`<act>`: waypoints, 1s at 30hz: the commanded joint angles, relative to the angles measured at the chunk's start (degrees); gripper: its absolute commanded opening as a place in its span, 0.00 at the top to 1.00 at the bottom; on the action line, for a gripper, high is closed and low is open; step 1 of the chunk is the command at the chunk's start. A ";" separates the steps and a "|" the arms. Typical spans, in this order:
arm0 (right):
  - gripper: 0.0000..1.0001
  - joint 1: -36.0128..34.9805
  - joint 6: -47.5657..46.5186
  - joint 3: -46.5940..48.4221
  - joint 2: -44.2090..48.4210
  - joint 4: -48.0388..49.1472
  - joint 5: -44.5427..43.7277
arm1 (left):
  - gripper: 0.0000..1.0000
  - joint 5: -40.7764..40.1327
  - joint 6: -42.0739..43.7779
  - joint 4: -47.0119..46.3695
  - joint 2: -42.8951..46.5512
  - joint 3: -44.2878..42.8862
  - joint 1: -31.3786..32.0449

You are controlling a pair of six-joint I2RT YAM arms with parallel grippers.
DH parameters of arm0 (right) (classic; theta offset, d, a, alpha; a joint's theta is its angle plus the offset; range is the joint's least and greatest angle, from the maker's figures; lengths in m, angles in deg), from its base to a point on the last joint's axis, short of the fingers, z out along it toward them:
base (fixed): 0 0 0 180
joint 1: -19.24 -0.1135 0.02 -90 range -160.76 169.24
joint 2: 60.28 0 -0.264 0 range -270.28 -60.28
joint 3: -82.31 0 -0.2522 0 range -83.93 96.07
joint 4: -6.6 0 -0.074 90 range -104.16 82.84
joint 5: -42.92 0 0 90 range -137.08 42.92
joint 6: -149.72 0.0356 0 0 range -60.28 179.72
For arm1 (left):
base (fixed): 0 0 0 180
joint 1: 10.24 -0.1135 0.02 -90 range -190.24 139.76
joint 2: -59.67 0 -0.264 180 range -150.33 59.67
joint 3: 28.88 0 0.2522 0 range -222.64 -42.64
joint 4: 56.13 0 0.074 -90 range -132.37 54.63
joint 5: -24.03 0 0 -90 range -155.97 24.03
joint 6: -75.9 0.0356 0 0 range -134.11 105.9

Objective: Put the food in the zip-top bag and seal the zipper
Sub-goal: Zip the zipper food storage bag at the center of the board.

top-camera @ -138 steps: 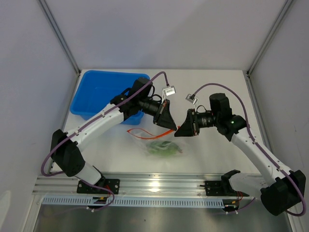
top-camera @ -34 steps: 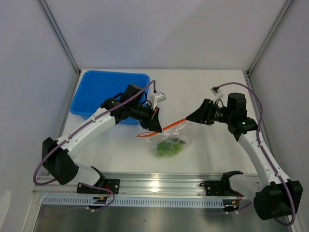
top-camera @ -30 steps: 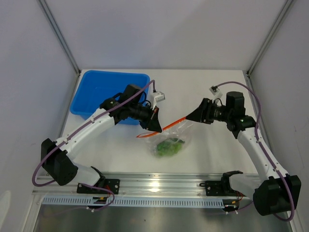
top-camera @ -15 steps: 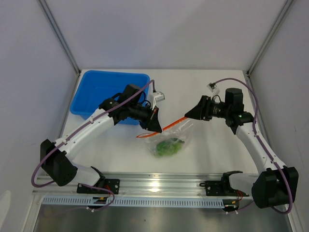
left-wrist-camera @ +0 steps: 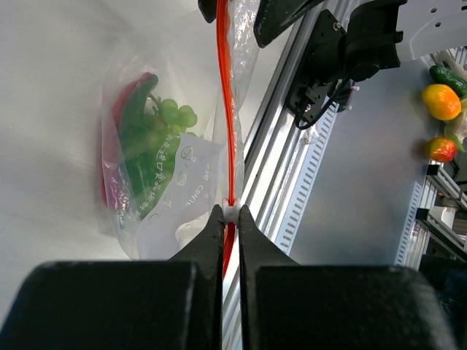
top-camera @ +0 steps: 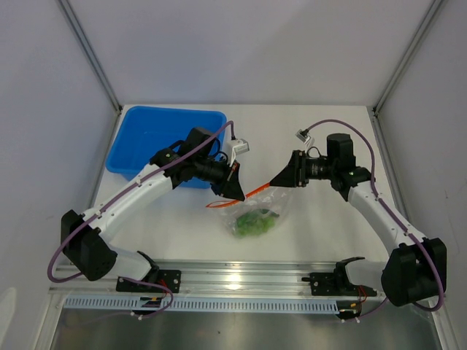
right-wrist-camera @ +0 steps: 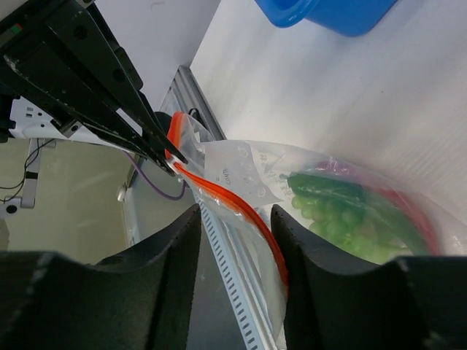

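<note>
The clear zip-top bag (top-camera: 257,217) hangs slack over the table, stretched between both arms. Inside it is the food: light-green grapes (left-wrist-camera: 172,117), a dark-green piece (left-wrist-camera: 143,142) and a slim red piece (left-wrist-camera: 119,109). My left gripper (left-wrist-camera: 230,216) is shut on the orange-red zipper (left-wrist-camera: 225,109) at its white slider, near the strip's middle. My right gripper (right-wrist-camera: 235,226) stands open astride the zipper's (right-wrist-camera: 244,213) right end. The strip runs between its fingers, close to the right finger (right-wrist-camera: 306,248). From above, that gripper (top-camera: 273,183) sits at the bag's upper right corner.
A blue tub (top-camera: 157,138) stands at the back left, just behind my left arm. An aluminium rail (top-camera: 233,277) runs along the near table edge. Toy fruits (left-wrist-camera: 441,102) lie beyond the rail in the left wrist view.
My right gripper has slid left onto the zipper's right end and its jaws have narrowed. The left gripper has moved left and down, and the bag has shifted.
</note>
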 commanded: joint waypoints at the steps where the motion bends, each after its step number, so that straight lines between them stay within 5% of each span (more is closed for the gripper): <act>1: 0.56 -0.26 -1.68 0.03 -0.47 0.83 1.71 | 0.99 1.77 -0.08 -0.81 0.73 -0.46 -0.41; 4: 0.66 -0.35 -1.50 0.21 -0.91 1.18 1.97 | 0.99 1.59 -0.17 -0.89 0.73 -0.47 -0.32; 13: 0.72 -1.58 -2.64 -0.50 -0.82 -1.19 0.39 | 0.99 -0.08 -1.93 -1.60 0.47 0.24 -0.32; 19: 1.00 -1.58 -1.76 -0.15 -0.91 -1.89 -3.46 | 0.99 -0.69 -2.81 -2.12 0.64 0.94 -0.41; 30: 1.00 0.43 0.79 1.00 2.69 -5.58 -22.09 | 1.00 -4.73 -4.30 -1.16 1.35 1.21 -0.41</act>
